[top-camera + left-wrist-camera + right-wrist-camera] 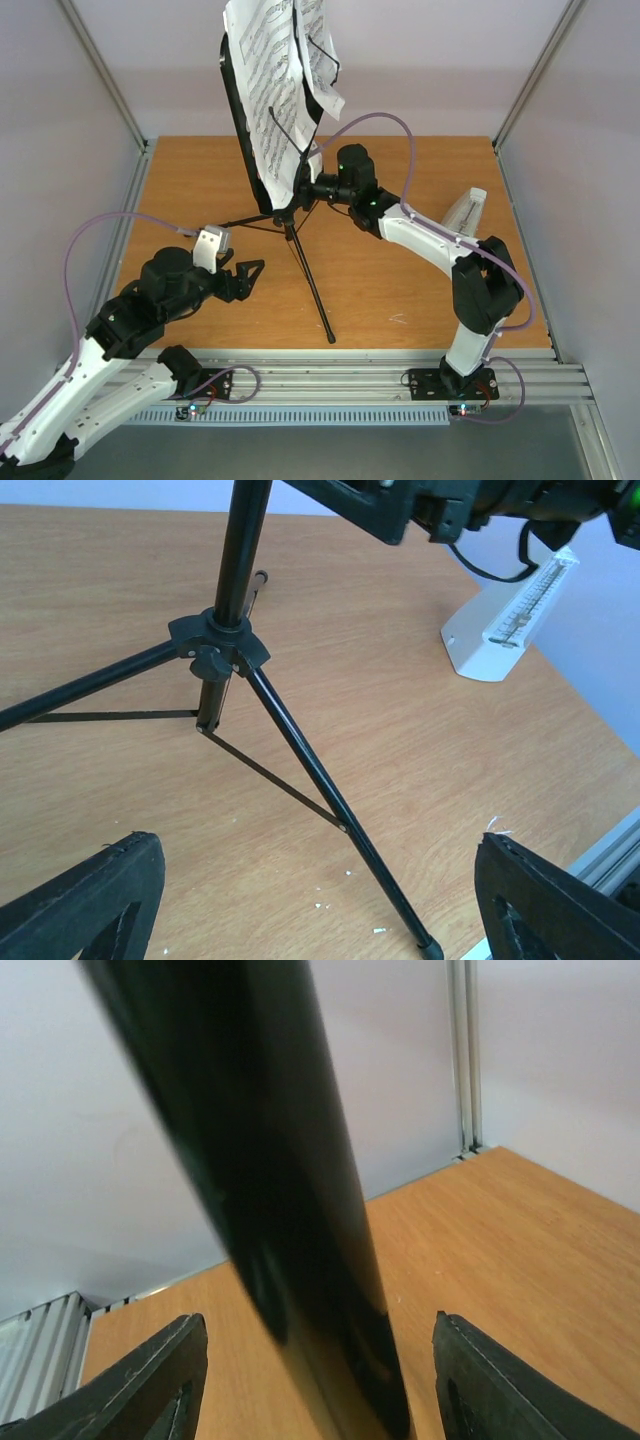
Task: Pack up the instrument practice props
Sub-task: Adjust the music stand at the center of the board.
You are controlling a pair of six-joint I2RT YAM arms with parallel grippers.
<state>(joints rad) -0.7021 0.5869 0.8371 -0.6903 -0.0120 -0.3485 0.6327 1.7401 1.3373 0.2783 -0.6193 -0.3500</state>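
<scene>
The black tripod music stand (293,235) stands upright mid-table, its desk (240,110) holding white sheet-music pages (268,75). The pale wedge metronome (464,212) stands at the right; it also shows in the left wrist view (505,625). My right gripper (305,188) is open at the desk's lower end. In the right wrist view a black part of the stand (270,1210) lies between its spread fingers (165,1380), not touching. My left gripper (245,278) is open and empty, left of the tripod's near leg (330,800), high over the table.
The wooden tabletop (400,280) is bounded by grey walls and aluminium frame posts. A metal rail (350,380) runs along the near edge. The tripod hub (218,645) and its braces spread across the table's middle. Small white flecks lie near the front leg's foot.
</scene>
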